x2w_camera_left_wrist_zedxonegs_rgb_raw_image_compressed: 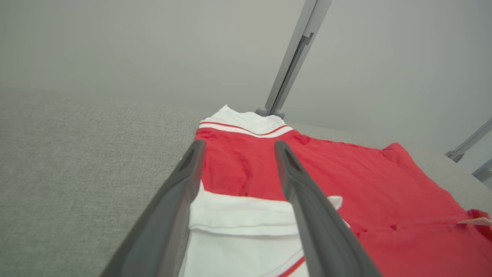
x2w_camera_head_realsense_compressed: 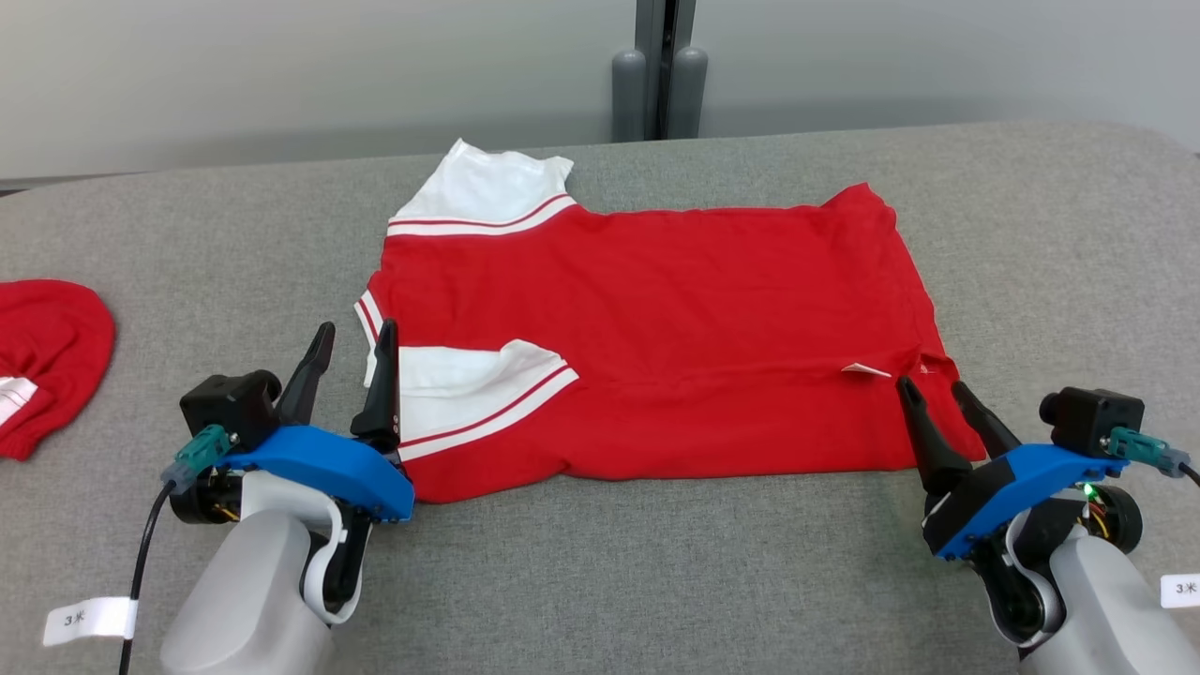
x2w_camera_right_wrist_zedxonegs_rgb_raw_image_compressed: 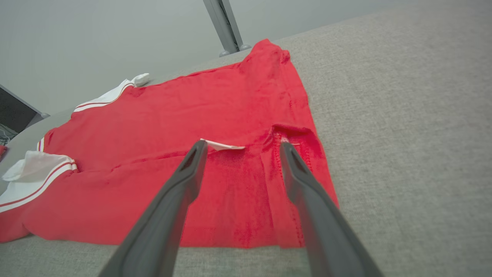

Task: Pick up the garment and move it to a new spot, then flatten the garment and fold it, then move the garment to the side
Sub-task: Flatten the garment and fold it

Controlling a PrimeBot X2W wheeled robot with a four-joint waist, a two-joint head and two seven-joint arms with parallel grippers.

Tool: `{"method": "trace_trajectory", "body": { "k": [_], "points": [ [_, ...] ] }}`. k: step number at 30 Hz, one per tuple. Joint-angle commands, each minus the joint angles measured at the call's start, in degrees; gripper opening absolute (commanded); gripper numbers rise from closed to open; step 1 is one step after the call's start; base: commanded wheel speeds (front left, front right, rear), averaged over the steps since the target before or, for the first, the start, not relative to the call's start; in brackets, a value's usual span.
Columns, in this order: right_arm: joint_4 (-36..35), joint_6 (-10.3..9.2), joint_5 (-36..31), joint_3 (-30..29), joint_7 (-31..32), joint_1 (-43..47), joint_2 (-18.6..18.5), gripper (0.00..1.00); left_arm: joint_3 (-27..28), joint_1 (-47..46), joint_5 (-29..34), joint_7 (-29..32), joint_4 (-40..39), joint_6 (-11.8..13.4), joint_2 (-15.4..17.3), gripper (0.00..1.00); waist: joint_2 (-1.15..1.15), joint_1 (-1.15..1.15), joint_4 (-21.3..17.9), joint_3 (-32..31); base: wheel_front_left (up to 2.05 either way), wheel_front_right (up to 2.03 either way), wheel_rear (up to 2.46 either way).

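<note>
Since the red T-shirt (x2w_camera_head_realsense_compressed: 656, 309) is thin, limp knit, expect it to be light, drape and wrinkle easily, and not slide much on the grey fabric tabletop (x2w_camera_head_realsense_compressed: 656, 562). It lies spread mid-tabletop with the near long edge folded over and the white striped sleeve (x2w_camera_head_realsense_compressed: 469, 384) on top at the left end. Best pinch points, I'd say: both corners of that near fold, taking both layers. Left claw (x2w_camera_head_realsense_compressed: 356, 328): fingers apart, empty, tips over the sleeve end, wrist low. Right claw (x2w_camera_head_realsense_compressed: 930, 384): also spread and empty, angled inward, tips at the hem corner just beside the white label (x2w_camera_head_realsense_compressed: 864, 369). Second red garment (x2w_camera_head_realsense_compressed: 47, 347) sits well apart, far left.
</note>
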Motion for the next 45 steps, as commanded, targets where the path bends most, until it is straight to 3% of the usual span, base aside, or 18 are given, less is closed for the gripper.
{"method": "trace_trajectory", "body": {
  "k": [1, 10, 18, 29, 30, 31, 32, 33, 34, 45],
  "points": [
    [0.2, 0.0, 0.1, 0.1, -0.4, 0.5, -0.5, 1.0, 0.2, 0.3, 0.2, -0.3, 0.0, -0.5, 0.1, 1.0, 0.0, 0.0, -0.1, -0.3, 0.0, 0.0, 0.0],
    [2.2, 0.0, -1.4, 0.5, -1.8, 3.3, -4.0, 1.0, 1.1, 7.9, 1.4, -0.5, 0.6, -0.3, 1.6, 1.0, 0.0, 0.0, -0.2, -2.0, 0.0, 0.0, 0.0],
    [5.8, 0.0, -2.4, 2.0, -1.9, 1.8, -3.4, 1.0, 0.5, 10.9, 1.0, -0.5, 3.6, -0.3, 0.8, 1.0, 0.0, 0.0, -0.1, -1.6, 0.0, 0.0, 0.0],
    [12.7, 0.0, -5.3, 4.5, -4.0, -2.8, -2.6, 1.0, -2.3, 8.0, 0.2, 0.6, 9.5, -0.5, -0.7, 1.0, 0.0, 0.0, -0.3, 0.6, 0.0, 0.0, 0.0],
    [13.3, 0.0, -5.2, 4.6, -4.1, -3.1, -2.4, 0.87, -2.8, 7.8, 0.0, 0.7, 9.8, -0.5, -0.9, 1.0, 0.0, 0.0, -0.3, 0.7, 0.0, 0.0, 0.0],
    [13.6, 0.0, -5.2, 5.0, -4.7, -3.4, -2.3, 0.29, -3.1, 7.4, -0.2, 0.6, 10.0, -0.5, -1.2, 0.74, 0.0, 0.0, -0.2, 0.8, 0.0, 0.0, 0.0],
    [13.9, 0.0, -5.6, 5.5, -5.2, -3.7, -2.4, 0.0, -3.4, 7.1, -0.3, 0.6, 10.0, -0.5, -1.2, 0.3, 0.0, 0.0, -0.2, 0.8, 0.0, 0.0, 0.0],
    [14.1, 0.0, -5.6, 5.9, -5.9, -3.9, -2.4, 0.0, -3.5, 6.8, -0.6, 0.4, 9.7, -0.5, -1.3, 0.07, 0.0, 0.0, -0.2, 0.8, 0.0, 0.0, 0.0],
    [14.4, 0.0, -5.0, 5.9, -6.6, -4.0, -2.1, 0.0, -3.5, 6.7, -0.9, 0.3, 9.2, -0.5, -1.3, 0.0, 0.0, 0.0, -0.2, 0.7, 0.0, 0.0, 0.0],
    [13.5, 0.0, -0.7, 8.6, -11.6, 0.4, -1.9, 0.0, 1.9, 14.0, -3.4, -0.5, -0.1, 0.1, 0.7, 0.0, 0.0, 0.0, -0.6, -4.5, 0.0, 0.0, 0.0]
  ]
}}
